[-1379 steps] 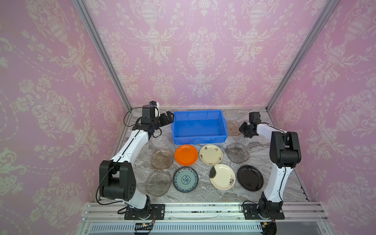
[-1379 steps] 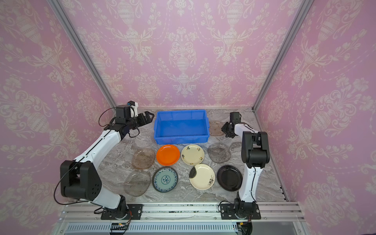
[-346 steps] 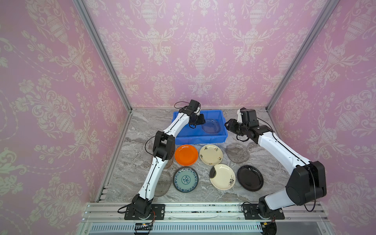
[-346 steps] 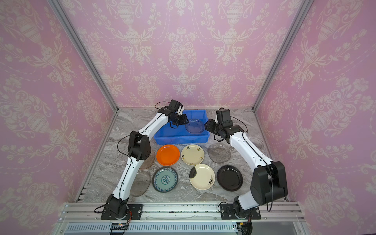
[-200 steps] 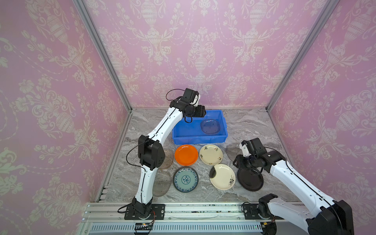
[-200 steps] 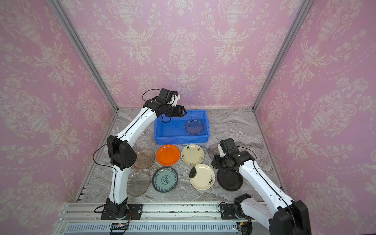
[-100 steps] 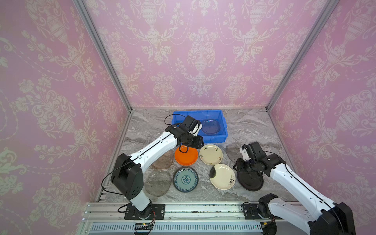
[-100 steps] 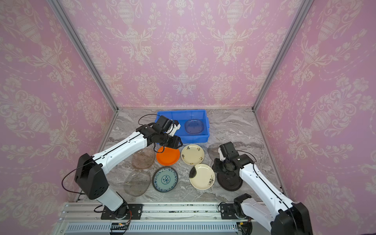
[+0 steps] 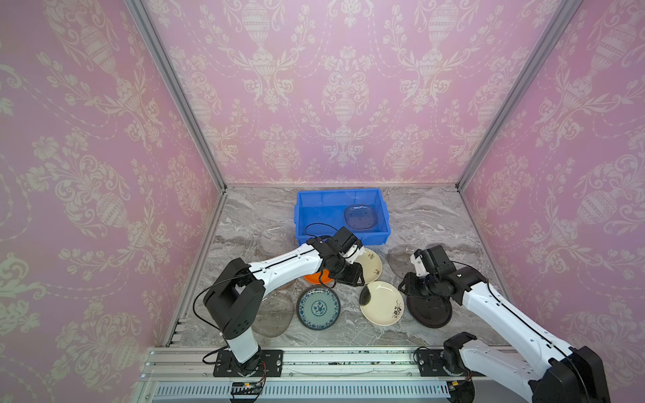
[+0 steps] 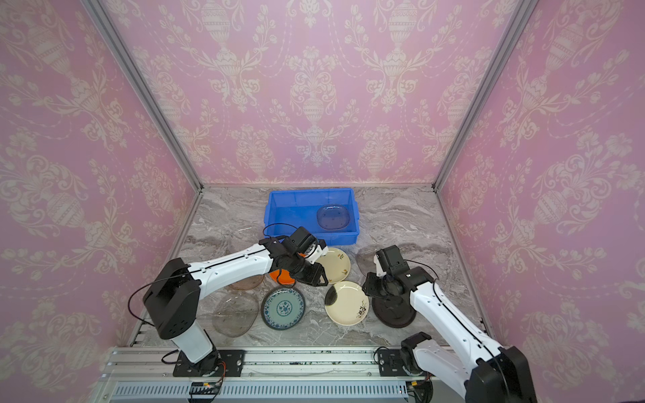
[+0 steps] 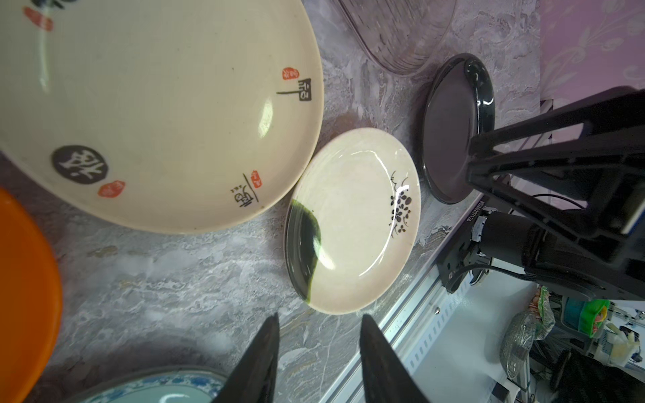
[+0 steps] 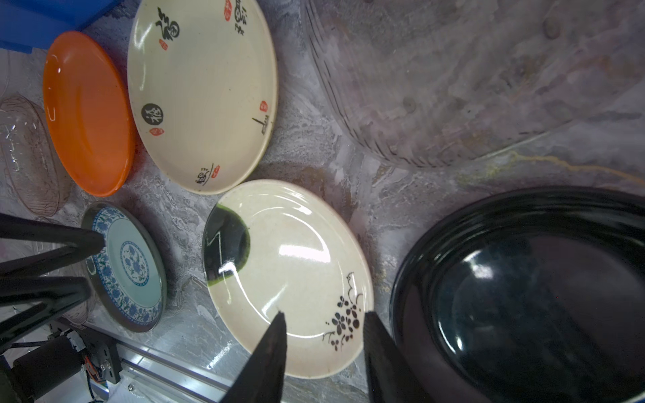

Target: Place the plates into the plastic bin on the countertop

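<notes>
The blue plastic bin (image 9: 303,223) stands at the back of the countertop (image 9: 429,216) with one clear glass plate (image 9: 360,217) inside. In front lie an orange plate (image 9: 312,278), a cream plate with calligraphy (image 9: 372,267), a cream plate with a flower motif (image 9: 382,303), a teal-patterned plate (image 9: 318,307) and a black plate (image 9: 431,310). My left gripper (image 11: 319,315) hovers open over bare marble between the orange, teal and cream plates (image 9: 350,277). My right gripper (image 12: 325,314) is partly open, hovering over the flower plate's edge (image 12: 343,324), beside the black plate (image 12: 523,296).
Clear smoky glass plates lie on the countertop: one left of the bin (image 9: 275,235), one behind the right gripper (image 9: 399,256), one at the front left (image 9: 274,314). A brownish one (image 9: 284,285) is mostly under the left arm. The metal rail (image 9: 331,359) borders the front edge.
My left gripper came from the bin down to the front, past the orange plate, and its jaws narrowed. The right gripper settled higher by the black plate.
</notes>
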Tool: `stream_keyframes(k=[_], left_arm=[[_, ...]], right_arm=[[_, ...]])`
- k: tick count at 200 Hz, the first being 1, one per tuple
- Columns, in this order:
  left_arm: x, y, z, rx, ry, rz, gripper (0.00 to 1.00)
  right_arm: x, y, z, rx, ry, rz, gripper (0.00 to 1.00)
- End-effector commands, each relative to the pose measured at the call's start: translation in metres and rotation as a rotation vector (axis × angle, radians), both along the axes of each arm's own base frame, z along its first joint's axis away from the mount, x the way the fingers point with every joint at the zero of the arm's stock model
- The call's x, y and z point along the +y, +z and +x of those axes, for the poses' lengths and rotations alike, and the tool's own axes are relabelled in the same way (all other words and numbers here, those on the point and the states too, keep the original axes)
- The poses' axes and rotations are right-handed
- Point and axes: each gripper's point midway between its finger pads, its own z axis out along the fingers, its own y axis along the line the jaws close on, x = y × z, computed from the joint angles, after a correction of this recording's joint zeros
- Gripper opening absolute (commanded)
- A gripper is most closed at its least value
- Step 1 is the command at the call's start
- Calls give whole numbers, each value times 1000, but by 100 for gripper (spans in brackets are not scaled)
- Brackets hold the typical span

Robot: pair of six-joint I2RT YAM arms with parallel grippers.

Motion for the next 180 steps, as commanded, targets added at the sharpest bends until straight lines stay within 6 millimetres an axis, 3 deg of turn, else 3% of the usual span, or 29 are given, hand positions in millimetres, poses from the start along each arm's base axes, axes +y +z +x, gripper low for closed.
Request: stream_keyframes(k=[1, 35, 180], left_arm=[[-13, -15, -6, 83, -16, -36, 38], [-18, -37, -7, 155, -30, -4, 32], [-15, -53, -8, 259, -23, 83, 32]], right_arm=[[4, -1, -1, -5, -16, 26, 38], [2, -1, -1, -17, -20, 26, 38], [4, 8, 9, -24, -37, 22, 38]])
